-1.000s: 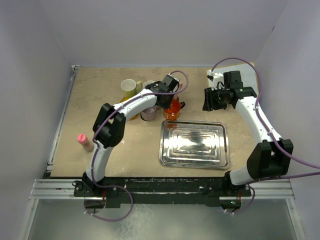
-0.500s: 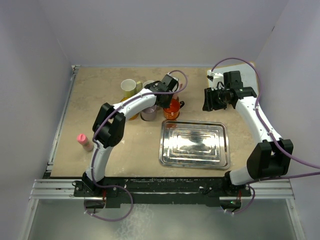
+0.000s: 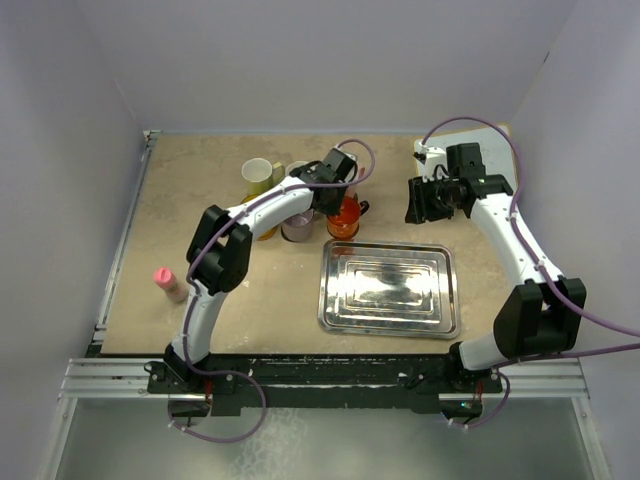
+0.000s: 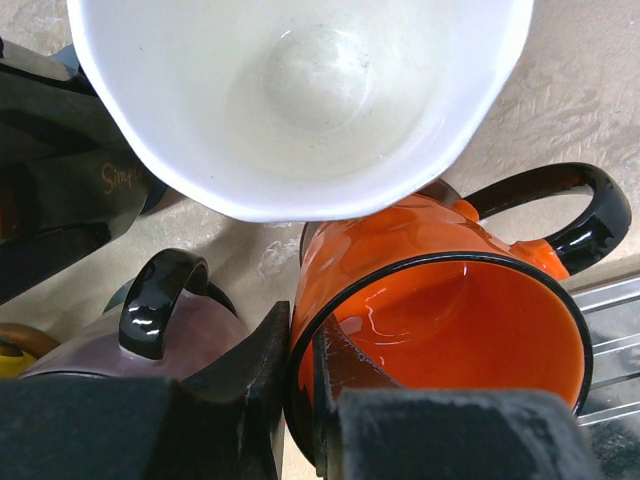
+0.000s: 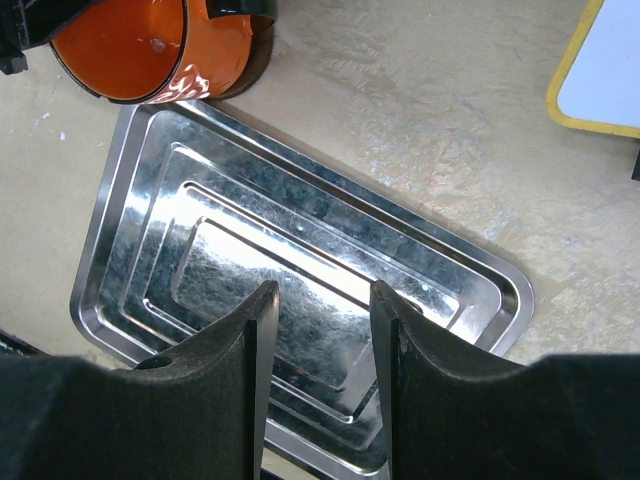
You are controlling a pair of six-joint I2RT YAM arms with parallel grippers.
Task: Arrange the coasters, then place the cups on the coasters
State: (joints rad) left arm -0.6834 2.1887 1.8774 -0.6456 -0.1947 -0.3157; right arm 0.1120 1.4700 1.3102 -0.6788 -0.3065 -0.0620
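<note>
The left pincer [image 4: 300, 395] is clamped on the rim of the orange-red mug [image 4: 440, 330], with one finger inside the bowl and the other outside against the wall. The mug stands upright, mouth up. Its black handle is on the side away from the pincer and points toward the right arm.

Around the grip it is crowded. The greyish-purple mug [image 4: 100, 350] is just beside the outer finger, and a white cup [image 4: 300, 90] stands very near on the far side. I cannot tell whether the orange-red mug rests on the tabletop [image 3: 200, 200] or is lifted a little, and I see a dark round coaster under it.

The far edge of the steel tray [image 3: 388, 288] lies just beside the mug on the near side. I think the free way out is up and then to the right, where the tabletop is bare.

The right pincer [image 5: 320, 295] hangs above the tray, jaws apart, holding nothing.
</note>
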